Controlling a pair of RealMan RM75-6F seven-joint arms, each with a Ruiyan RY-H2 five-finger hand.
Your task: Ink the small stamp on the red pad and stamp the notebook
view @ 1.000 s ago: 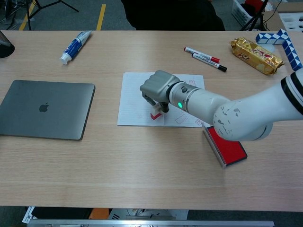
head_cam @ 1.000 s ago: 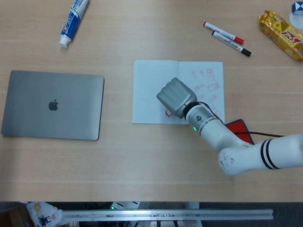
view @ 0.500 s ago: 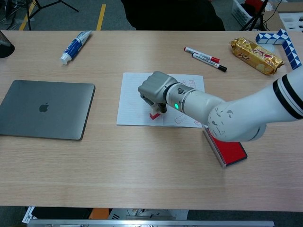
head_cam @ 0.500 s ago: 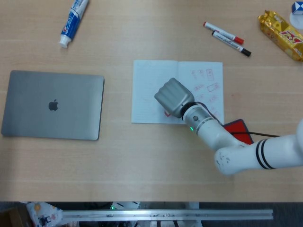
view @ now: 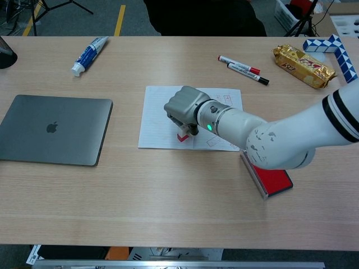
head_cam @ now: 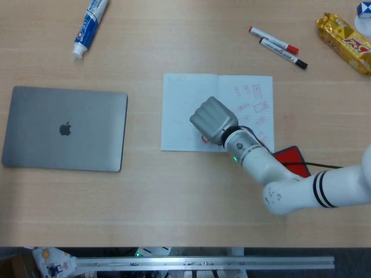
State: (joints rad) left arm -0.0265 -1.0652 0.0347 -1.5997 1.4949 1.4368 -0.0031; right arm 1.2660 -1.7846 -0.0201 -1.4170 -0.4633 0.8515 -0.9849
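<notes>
**Stamping step: the inked stamp meets the notebook page**

We see the small red-and-white stamp [view: 183, 136] in the fingers of the right hand [view: 184, 105], its red base at the lower edge of the left page of the open white paper notebook [view: 168, 120]. From the chest view the base appears to touch the paper, though we cannot tell how firmly it presses. In the head view the hand [head_cam: 212, 120] covers most of the stamp, and only a sliver of red [head_cam: 205, 138] shows beneath it. The hand is curled closed around the stamp body. The left hand appears in neither view.

We judge the step in hand to be the stamping itself: inking looks done, since the stamp is at the page and well apart from the flat red ink pad [view: 273, 177], which lies just off the notebook's lower right corner. The next move, in our reading, calls for a straight lift clear of the paper without sliding, lest the print smear. The right page already carries several faint red stamp marks [head_cam: 254, 105].

The ink pad is the only container-like item; its case lies open with the red surface exposed, and nothing rests in it.

Further out lie a closed grey laptop [head_cam: 65, 128] to the left, a blue-and-white tube [head_cam: 90, 27] at the far left, a red-capped and a black-capped marker beyond the notebook, and a gold foil snack packet [head_cam: 345, 42] at the far right.
</notes>
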